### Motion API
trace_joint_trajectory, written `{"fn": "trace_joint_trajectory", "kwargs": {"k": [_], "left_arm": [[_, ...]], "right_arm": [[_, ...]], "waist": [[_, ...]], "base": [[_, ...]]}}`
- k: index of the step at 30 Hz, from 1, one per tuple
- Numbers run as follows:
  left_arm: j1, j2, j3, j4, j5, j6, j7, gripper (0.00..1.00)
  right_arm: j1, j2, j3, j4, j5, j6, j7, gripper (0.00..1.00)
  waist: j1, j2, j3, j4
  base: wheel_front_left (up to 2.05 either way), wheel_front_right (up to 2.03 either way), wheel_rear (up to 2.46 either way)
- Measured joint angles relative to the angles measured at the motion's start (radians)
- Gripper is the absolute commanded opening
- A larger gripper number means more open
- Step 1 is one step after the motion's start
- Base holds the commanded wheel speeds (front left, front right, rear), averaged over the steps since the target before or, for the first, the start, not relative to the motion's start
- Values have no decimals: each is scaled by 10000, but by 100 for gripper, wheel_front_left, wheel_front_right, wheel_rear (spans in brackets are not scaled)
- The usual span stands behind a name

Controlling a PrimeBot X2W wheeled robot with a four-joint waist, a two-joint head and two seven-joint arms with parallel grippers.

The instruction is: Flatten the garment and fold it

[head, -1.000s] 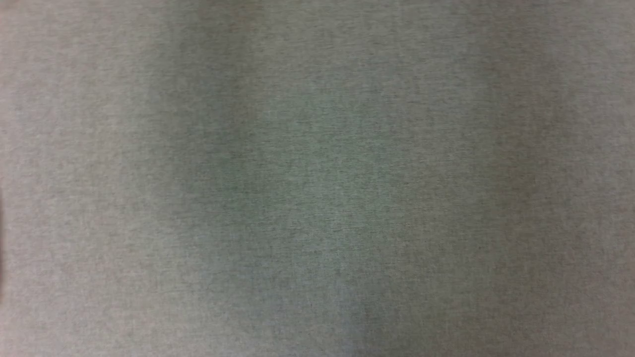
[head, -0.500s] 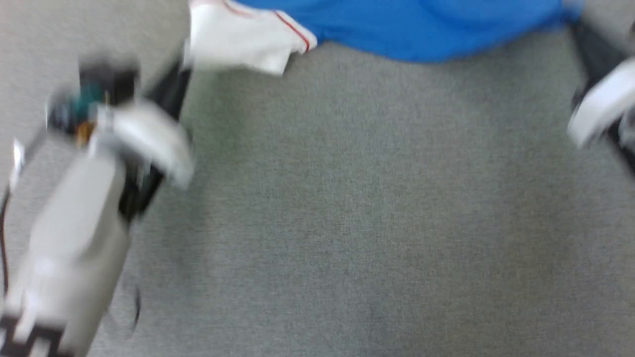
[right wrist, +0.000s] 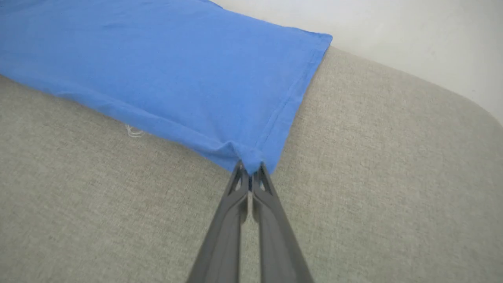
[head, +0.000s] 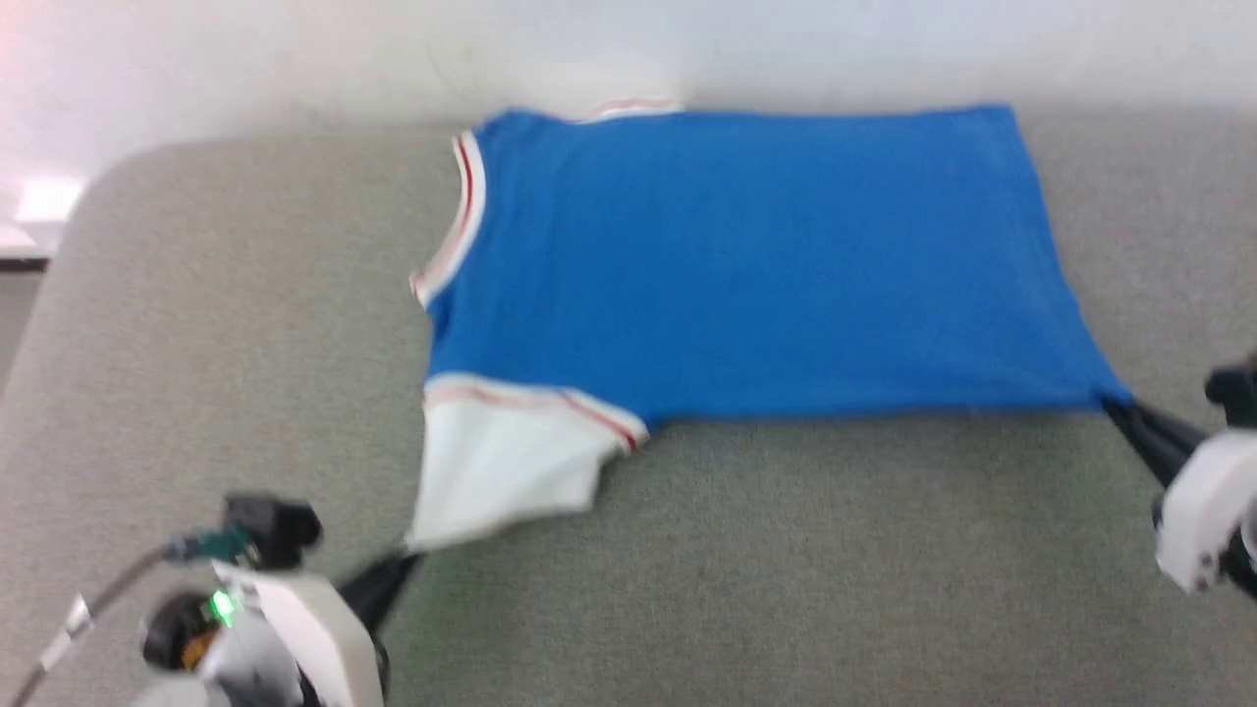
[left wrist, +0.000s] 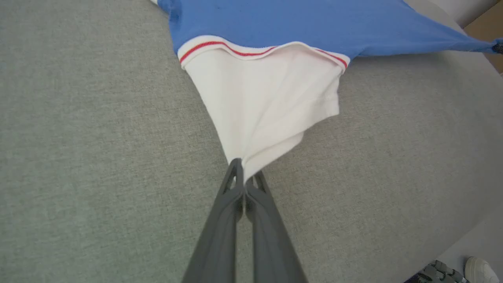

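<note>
The blue garment (head: 756, 265) lies spread on the grey cloth table (head: 196, 324), its neck to the left and hem to the right. A white sleeve end (head: 496, 471) with red stripes points toward me. My left gripper (head: 405, 555) is shut on the tip of that white sleeve (left wrist: 267, 106), pinched between the dark fingertips (left wrist: 235, 175). My right gripper (head: 1115, 403) is shut on the near hem corner of the garment (right wrist: 177, 74), the blue cloth bunched at its fingertips (right wrist: 239, 173). The cloth is pulled taut between the two grips.
A pale wall (head: 628, 49) rises behind the table's far edge. The table's rounded far-left corner (head: 108, 172) is near the left. In the left wrist view a shoe (left wrist: 477, 271) stands on the floor beyond the table edge.
The head view has swung upward from bare grey cloth to the whole garment and both grippers; this is camera motion. Both grips hold as before.
</note>
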Motion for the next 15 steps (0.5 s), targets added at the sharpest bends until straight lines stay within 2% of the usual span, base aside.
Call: {"fn": "trace_joint_trajectory", "kwargs": {"k": [6, 12, 15], "left_arm": [[1837, 121, -341, -1639, -617, 723, 790, 0], [3214, 291, -696, -2276, -1218, 1068, 1436, 0], [3530, 407, -602, -2610, -1329, 1246, 1373, 0]], "right_arm": [[1585, -642, -102, -512, 1127, -2, 692, 0], [3325, -1055, -257, -1434, 2228, -2, 1490, 0], [3914, -1281, -543, -1927, 2527, -2, 1588, 0]], "waist": [[1, 0, -925, 177], [2, 0, -1576, 304], [2, 0, -1769, 338]], "base": [[0, 0, 0], [0, 0, 0], [0, 0, 0]]}}
